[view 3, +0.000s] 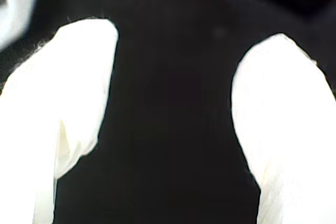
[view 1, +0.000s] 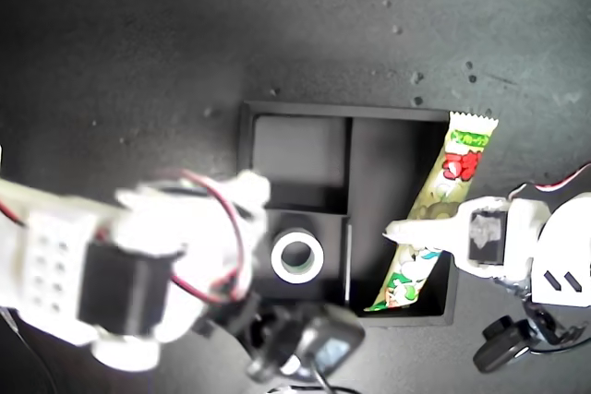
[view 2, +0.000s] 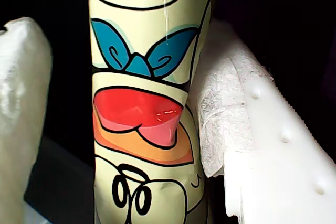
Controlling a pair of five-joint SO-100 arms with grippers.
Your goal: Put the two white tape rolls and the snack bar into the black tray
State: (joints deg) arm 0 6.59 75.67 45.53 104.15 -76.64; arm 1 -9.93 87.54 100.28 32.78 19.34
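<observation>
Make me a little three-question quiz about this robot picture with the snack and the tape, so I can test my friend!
1. True or false: a white tape roll already sits in a small compartment of the black tray.
2. What is between the fingers of my first gripper? A) a tape roll B) the snack bar C) nothing
3. Fill in: my second gripper is ____, with nothing between its fingers.

Key: 1 true. 2 B; the bar leans tilted, its upper end poking over the tray's rim in the exterior view. 3 open.
</observation>
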